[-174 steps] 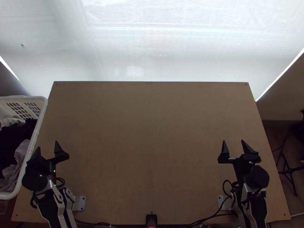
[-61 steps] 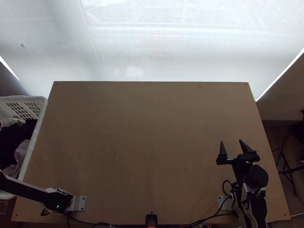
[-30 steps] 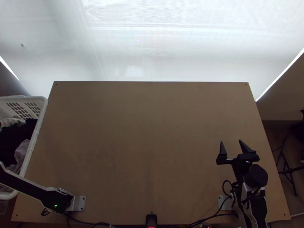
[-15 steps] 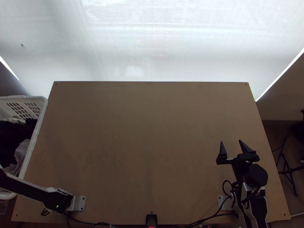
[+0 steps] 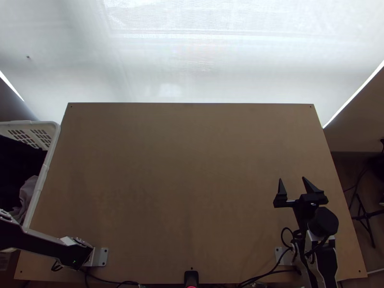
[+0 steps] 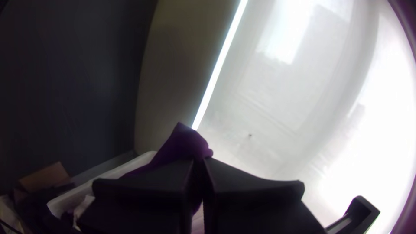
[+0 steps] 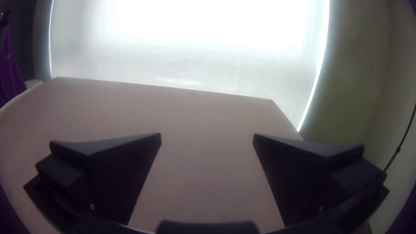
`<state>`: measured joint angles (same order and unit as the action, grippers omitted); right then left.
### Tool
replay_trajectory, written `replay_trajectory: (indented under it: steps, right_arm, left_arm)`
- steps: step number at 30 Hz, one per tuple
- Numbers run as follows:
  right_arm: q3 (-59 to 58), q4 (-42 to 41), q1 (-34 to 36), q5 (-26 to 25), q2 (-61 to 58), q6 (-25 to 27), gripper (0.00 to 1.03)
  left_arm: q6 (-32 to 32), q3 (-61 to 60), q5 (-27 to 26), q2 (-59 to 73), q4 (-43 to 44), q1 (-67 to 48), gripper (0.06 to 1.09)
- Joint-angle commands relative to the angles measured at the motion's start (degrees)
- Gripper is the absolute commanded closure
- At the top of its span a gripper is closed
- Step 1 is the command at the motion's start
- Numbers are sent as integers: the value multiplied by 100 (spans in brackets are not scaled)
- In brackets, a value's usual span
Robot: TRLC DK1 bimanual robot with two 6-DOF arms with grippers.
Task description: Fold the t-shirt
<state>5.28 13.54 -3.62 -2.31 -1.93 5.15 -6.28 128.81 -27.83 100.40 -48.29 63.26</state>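
Two grippers: left gripper (image 6: pixel 198 162) pinched on one purple shirt (image 7: pixel 9 69), which hangs at the one white basket (image 5: pixel 46 165). Right gripper (image 5: pixel 292 178) has its two fingers wide apart above the one table (image 5: pixel 187 168).

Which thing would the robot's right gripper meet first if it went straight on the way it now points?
The right gripper points across the table toward the white screen beyond its far edge, but its height and tilt are unclear, so it might touch the table first; which of the two can't be told.
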Motion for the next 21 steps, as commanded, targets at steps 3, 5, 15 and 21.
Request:
replay_trajectory:
  steps: [3,5,15,21]
  right_arm:
    - [-1,-1,45,-7,-26,-14,4]
    - [-1,-1,63,2,-26,-14,4]
    - [-9,-1,160,2,-35,-93,4]
    - [-9,-1,177,-7,-35,-128,4]
  left_arm:
    - [-602,65,-196,-768,110,-1176,105]
    - [-892,74,-170,-768,189,-1493,105]
    - [-1358,74,340,-820,-110,-3918,105]
    - [-1411,-67,736,-829,-356,-5360,105]
